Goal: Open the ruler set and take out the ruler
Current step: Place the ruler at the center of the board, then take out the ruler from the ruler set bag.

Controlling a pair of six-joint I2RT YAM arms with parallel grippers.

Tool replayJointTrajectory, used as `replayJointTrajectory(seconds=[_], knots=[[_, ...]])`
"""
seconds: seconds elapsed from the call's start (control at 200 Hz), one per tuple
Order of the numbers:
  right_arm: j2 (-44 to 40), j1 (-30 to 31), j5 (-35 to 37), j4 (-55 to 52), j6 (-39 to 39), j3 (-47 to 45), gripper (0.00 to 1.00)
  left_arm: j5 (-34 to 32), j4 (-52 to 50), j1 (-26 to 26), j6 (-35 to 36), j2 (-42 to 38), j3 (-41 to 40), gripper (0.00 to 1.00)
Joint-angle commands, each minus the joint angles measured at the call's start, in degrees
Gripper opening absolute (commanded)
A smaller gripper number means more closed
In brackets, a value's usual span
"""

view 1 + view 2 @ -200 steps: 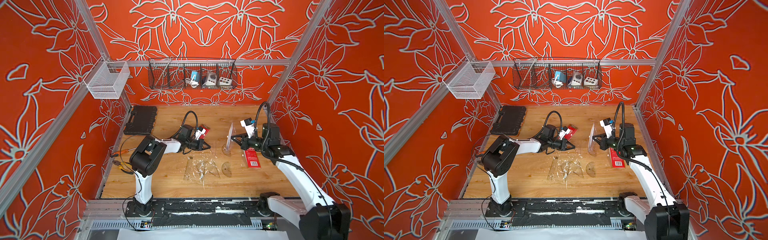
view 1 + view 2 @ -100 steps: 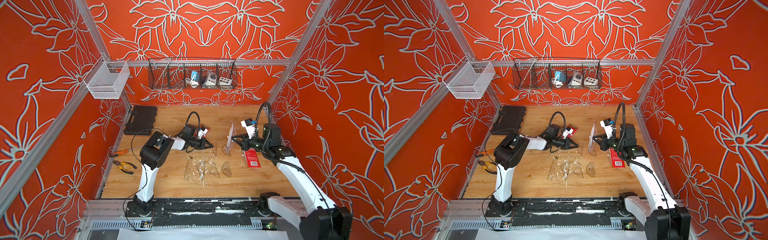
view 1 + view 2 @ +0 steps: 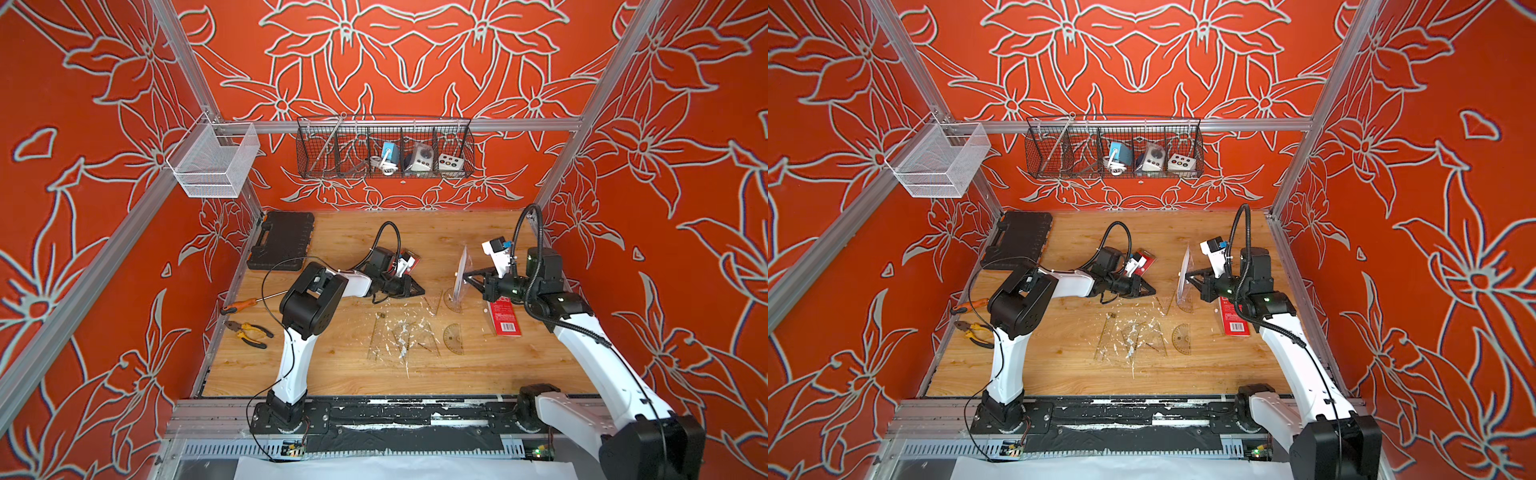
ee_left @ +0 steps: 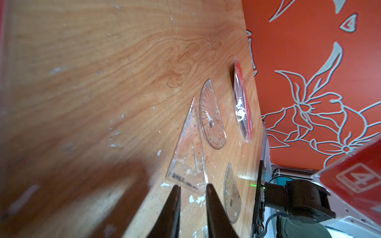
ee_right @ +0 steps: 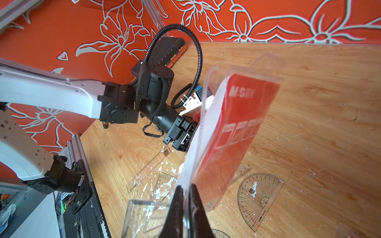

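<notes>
Clear, red-backed ruler set (image 5: 241, 115) upright in clamped right hand (image 5: 185, 188); left hand (image 4: 192, 187) slightly parted, empty.

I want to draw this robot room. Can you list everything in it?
table: one, wooden, under everything
tool case: one, black, far left corner
screwdriver: one, orange handle, left edge
pliers: one, yellow-black, beside screwdriver
straight ruler: one, clear, mid-table
triangles: two, clear, mid-table
half-circle rulers: two, clear, mid-table
upright pack: one, clear with red card, in right gripper
other packs: two, red, by right arm and behind left arm
wire basket: one, black, back wall, three gadgets inside
mesh basket: one, white, left rail
left gripper: one, black, open, empty
right gripper: one, black, shut on upright pack
</notes>
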Motion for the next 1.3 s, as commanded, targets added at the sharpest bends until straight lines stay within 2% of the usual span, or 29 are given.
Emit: replayJointTrajectory(seconds=[0.0,0.22,0.32,0.4,0.54,0.681,0.911,1.096,1.296], knots=[[-1.14,-0.37,1.93,-0.1,-0.5,-0.4,0.0,-6.87,-1.66,-0.04,2.51,-8.41,-2.29,0.25],[-0.72,-0.37,6.05,2.46,2.77,-0.68,0.0,-27.46,4.12,-7.23,3.91,-25.73,-11.06,0.3],[-0.7,-0.37,7.81,3.34,4.25,-0.66,0.0,-33.97,11.11,-10.89,4.44,-30.84,-16.27,0.32],[-0.77,-0.41,9.45,4.05,5.75,-0.52,0.0,-36.76,17.18,-12.96,4.65,-33.0,-20.32,0.34],[-0.78,-0.37,11.58,4.81,7.77,-0.4,0.0,-39.53,24.02,-15.48,5.68,-34.63,-24.55,0.37],[-1.22,-0.39,14.56,5.37,9.61,-0.57,0.0,-42.54,29.17,-18.35,9.67,-36.46,-27.66,0.39],[-1.13,-0.28,17.38,5.9,12.06,-0.05,0.0,-44.13,44.72,-21.72,15.97,-39.06,-35.98,0.45],[-1.22,-0.24,19.46,8.07,16.07,-0.52,0.0,-43.4,54.57,-24.9,22.31,-37.55,-38.86,0.48],[-1.77,0.14,20.97,10.24,19.21,-0.79,0.0,-44.63,60.95,-28.28,27.98,-33.35,-38.15,0.48]])
